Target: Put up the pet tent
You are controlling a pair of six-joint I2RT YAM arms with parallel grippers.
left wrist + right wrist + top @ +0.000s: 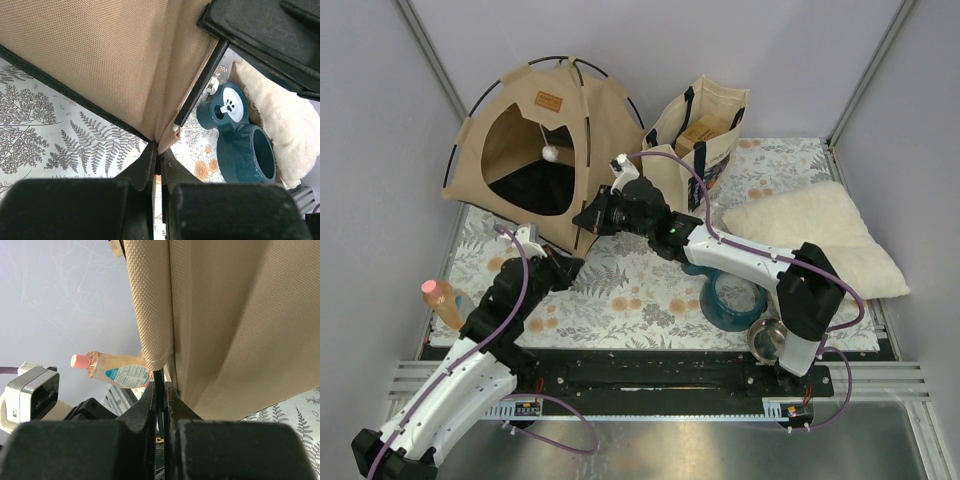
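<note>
Tan canvas pet tent (pixel 595 125) stands upright at the far left corner of the fern-print mat (pixel 630 290), with the fluffy white pillow (pixel 820 235) along the right edge and the cream tote bag (pixel 705 125) at the far edge between them. A teal pet water bowl (pixel 245 155) sits toward the near right corner, and a pink-capped bottle (pixel 445 298) lies at the left edge. The left gripper (pixel 157 152) is clenched on the tent's near fabric corner, well above the mat, and just beside it the right gripper (pixel 160 387) is clamped on the tent's thin black pole (pixel 202 80).
</note>
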